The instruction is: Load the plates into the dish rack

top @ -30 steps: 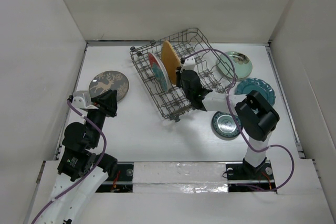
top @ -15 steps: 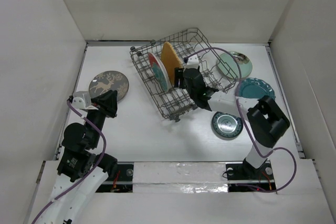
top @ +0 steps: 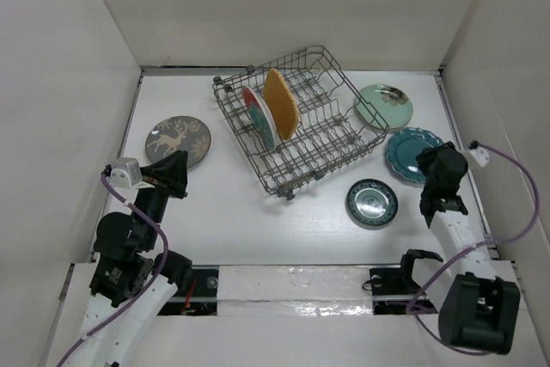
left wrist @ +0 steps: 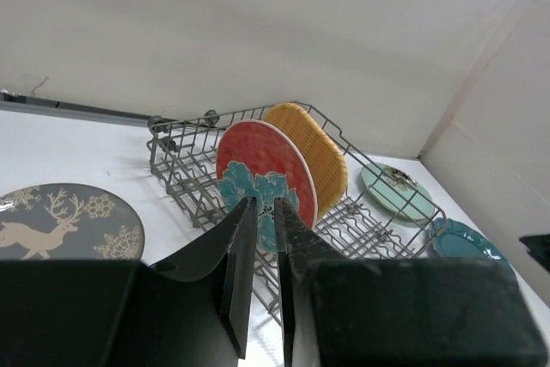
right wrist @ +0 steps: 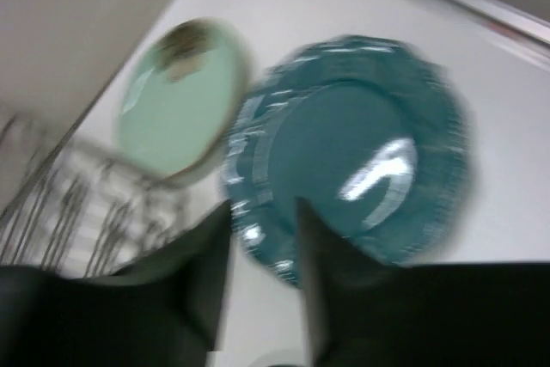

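White counter (top: 223,212), overhead: grey deer plate (top: 178,139) at left; dish rack (top: 335,122) centre, red floral plate (top: 258,116) and yellow woven plate (top: 281,102) upright inside; mint plate (top: 384,107), teal scalloped plate (top: 412,148) and dark ringed plate (top: 371,202) flat at right. Wrist views alone show left fingers (left wrist: 236,272) narrowly parted and empty, and right fingers (right wrist: 202,272) spread, blurred, near the teal scalloped plate.

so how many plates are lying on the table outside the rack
4. The grey deer plate lies left of the dish rack; the pale mint plate, the teal scalloped plate and the small dark ringed plate lie right of it. None looks hidden.
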### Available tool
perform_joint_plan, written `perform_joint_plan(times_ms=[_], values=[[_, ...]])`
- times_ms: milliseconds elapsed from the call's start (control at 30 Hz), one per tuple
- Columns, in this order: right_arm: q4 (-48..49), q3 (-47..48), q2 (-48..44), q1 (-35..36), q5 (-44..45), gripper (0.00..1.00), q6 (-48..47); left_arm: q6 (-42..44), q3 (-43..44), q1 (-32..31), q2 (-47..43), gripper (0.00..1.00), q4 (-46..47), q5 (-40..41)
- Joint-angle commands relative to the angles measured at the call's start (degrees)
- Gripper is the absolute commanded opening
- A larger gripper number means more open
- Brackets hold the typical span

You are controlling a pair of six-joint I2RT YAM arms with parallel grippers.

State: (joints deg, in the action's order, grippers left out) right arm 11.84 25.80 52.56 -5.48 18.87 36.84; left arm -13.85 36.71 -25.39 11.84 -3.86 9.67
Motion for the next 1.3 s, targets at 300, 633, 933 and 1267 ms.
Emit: perform_joint_plan(times_ms=[300, 633, 933, 1267], values=[[6.25, -7.96, 7.65, -29.94, -26.58, 0.72, 10.26, -0.92, -0.06, 0.07, -1.73, 0.20, 2.10, -1.85], [28.50, -7.52, 33.92, -31.00, -42.43, 0.63, 20.63, -0.83, -0.15, 0.07, -2.08, 0.23, 2.27, -1.06], [31.67, -8.66, 33.84, -31.00, -39.18, 0.01, 23.54, -0.74, -0.23, 0.07, -1.73, 0.23, 2.19, -0.62], [6.77, -6.39, -4.23, -29.95, -27.68, 0.00, 16.45, -0.74, -0.23, 0.07, -1.03, 0.23, 2.45, -1.58]])
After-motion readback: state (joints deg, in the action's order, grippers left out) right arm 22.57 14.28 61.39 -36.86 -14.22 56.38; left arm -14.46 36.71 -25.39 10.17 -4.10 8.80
